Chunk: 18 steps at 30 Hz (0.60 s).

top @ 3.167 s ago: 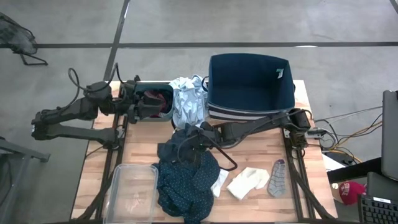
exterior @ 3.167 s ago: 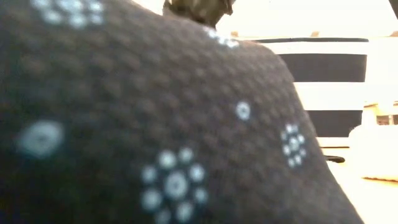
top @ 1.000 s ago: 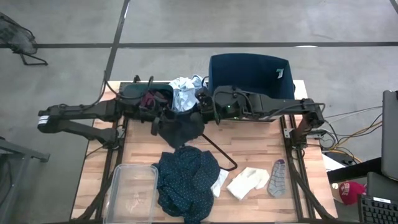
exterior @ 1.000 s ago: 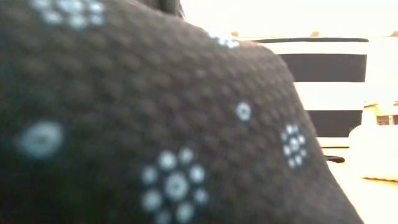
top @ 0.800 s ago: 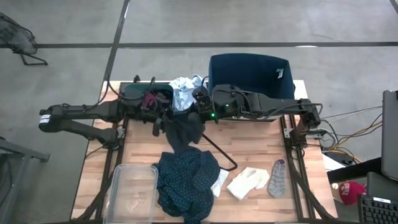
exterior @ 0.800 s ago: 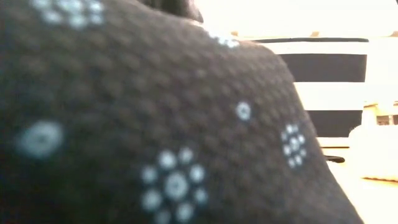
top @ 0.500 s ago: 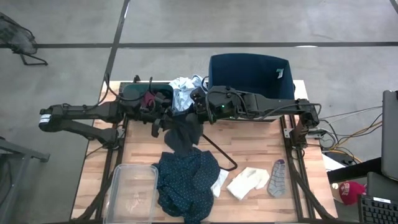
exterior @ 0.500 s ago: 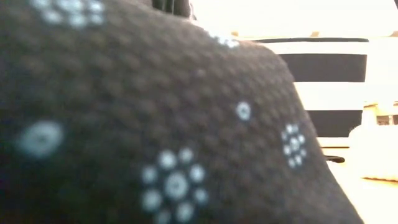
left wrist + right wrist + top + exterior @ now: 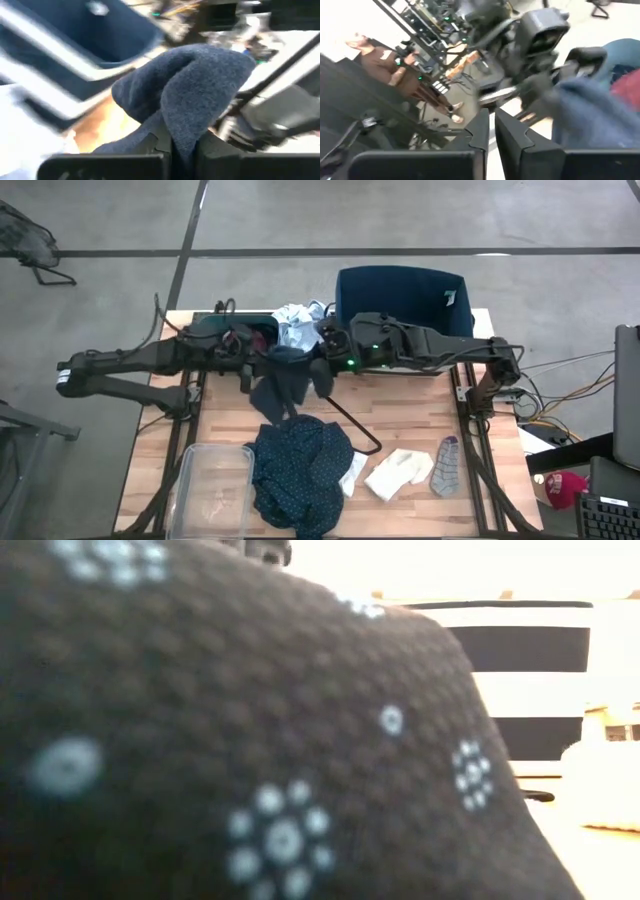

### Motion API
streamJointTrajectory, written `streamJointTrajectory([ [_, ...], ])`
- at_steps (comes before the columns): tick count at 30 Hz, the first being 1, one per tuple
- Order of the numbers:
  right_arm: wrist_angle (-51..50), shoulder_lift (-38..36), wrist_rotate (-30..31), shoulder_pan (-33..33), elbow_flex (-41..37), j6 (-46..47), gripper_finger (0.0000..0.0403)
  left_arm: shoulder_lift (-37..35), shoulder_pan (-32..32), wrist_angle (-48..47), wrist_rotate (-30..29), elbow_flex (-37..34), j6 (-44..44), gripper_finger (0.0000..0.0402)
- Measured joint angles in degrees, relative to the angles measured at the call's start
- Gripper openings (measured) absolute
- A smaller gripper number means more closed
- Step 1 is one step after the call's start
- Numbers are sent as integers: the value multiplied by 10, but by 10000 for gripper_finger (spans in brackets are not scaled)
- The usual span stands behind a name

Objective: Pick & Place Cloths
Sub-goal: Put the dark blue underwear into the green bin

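A dark blue-grey cloth (image 9: 283,388) hangs over the table's far middle, and my left gripper (image 9: 262,365) is shut on it, reaching in from the left. My right gripper (image 9: 320,375) stands just right of the cloth. Its fingers (image 9: 481,131) are a narrow slit apart with nothing between them. In the right wrist view the cloth (image 9: 592,112) sits apart from those fingers. A navy dotted cloth (image 9: 300,465) lies heaped at the near middle and fills the low view (image 9: 250,740). White socks (image 9: 398,472) and a grey sock (image 9: 445,465) lie at the near right. My left gripper pinches a bunched fold of the dark blue-grey cloth (image 9: 182,127) between its two fingers, coming about level from the table's left. Part of the cloth bulges out beyond the fingertips and the rest hangs slack below them (image 9: 275,405).
A teal bin (image 9: 215,330) at the far left holds a maroon cloth (image 9: 255,338), with a pale blue cloth (image 9: 298,330) on its right rim. A navy bin (image 9: 405,305) stands far right. A wire hanger (image 9: 350,425) and a clear tub (image 9: 213,490) lie nearer.
My left gripper has taken hold of the dark cloth that hung from my right gripper. My right gripper has let go of it and now stands beside it. The cloth has drawn in from a spread sheet to a narrow hanging bunch and has shifted slightly toward the table's left.
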Motion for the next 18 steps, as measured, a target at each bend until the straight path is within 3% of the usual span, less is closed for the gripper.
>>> streamJointTrajectory([
  [9,-25,1,3,13,-8,2,111,-65,20,-197,-289,33,26,27],
  [14,-30,2,4,16,-20,9,145,-72,28,-218,-423,37,113,27],
  [18,-28,2,3,21,-27,12,165,-62,51,-226,-487,32,172,30],
])
